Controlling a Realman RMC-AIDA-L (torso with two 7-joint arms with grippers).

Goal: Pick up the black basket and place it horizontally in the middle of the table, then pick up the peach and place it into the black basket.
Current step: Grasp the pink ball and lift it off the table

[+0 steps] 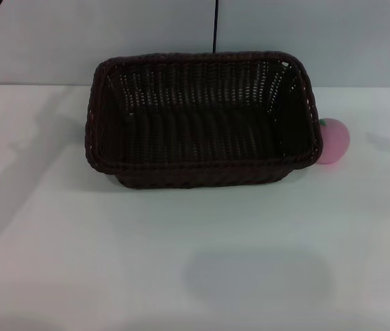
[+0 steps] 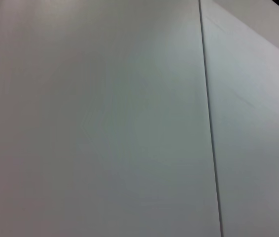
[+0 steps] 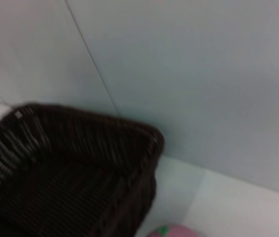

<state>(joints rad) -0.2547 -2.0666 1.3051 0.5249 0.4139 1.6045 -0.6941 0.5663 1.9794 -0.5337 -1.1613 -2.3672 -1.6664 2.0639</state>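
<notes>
White table [image 1: 195,276] — black basket [image 1: 202,121] sits mid-table, long axis already left-right, empty. Peach [image 1: 333,141] touches its right end, so right arm is nearer. Neither gripper's fingers in view — can't tell their state.

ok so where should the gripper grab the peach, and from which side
Probably from above, fingers closing front-to-back across its round body. The peach sits on the table tight against the black basket at the basket's right end, so a finger on that side has no room.
</notes>
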